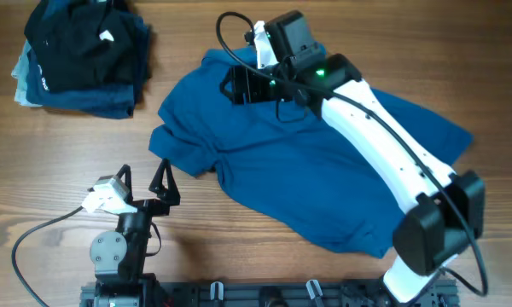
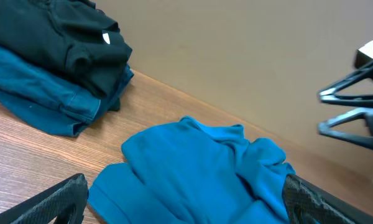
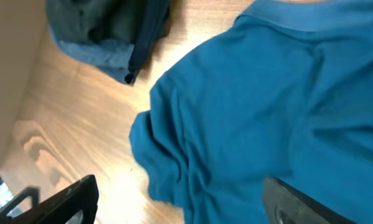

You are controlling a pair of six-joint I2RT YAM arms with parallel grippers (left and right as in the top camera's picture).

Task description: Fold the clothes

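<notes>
The right arm reaches long across the table from the near edge, its right gripper tipped down over the collar end of the clothes. Its fingers stand spread wide and released, with blue cloth directly under and between them and nothing in their grip. The left arm sits folded low at the near edge, and the left gripper points away from its base. Its fingers are likewise splayed and empty, with the shirt's crumpled sleeve just ahead of their tips and not touching them. There are two arms, one mid-blue shirt lying loose and rumpled, and one pile of folded garments, black on top over darker and paler blues, well beyond the left fingers and off to their left. Everything rests on a light wooden table with visible grain. A plain beige wall rises behind it.
</notes>
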